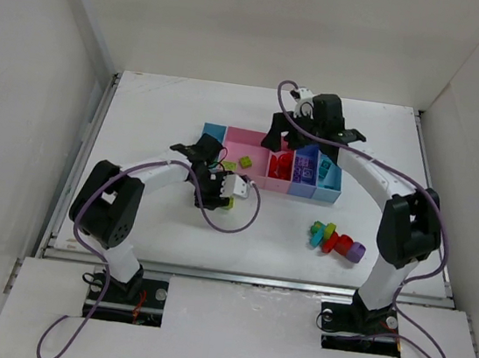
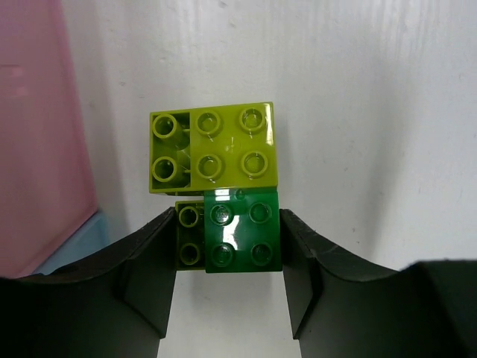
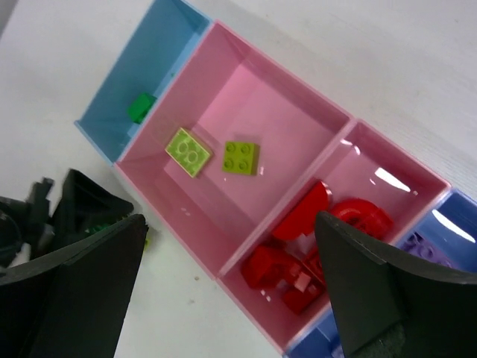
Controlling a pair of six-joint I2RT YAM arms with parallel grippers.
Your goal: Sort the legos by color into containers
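In the left wrist view a dark green lego (image 2: 242, 233) is stuck on a yellow-green lego (image 2: 216, 149) held above the white table. My left gripper (image 2: 227, 227) is shut on this cluster, a finger pressing each side. From above, the left gripper (image 1: 219, 198) sits just in front of the containers (image 1: 258, 137). My right gripper (image 3: 229, 224) hangs open and empty over the narrow pink tray (image 3: 387, 168), which holds red legos (image 3: 298, 261). The wide pink tray (image 3: 276, 119) holds two yellow-green legos (image 3: 188, 151). A green lego (image 3: 139, 107) lies in the light blue tray (image 3: 160, 52).
A chain of teal, green, red and purple legos (image 1: 335, 239) lies on the table at the right, near the right arm. A purple-blue tray (image 1: 304, 172) and a light blue tray (image 1: 328, 177) end the row. White walls enclose the table.
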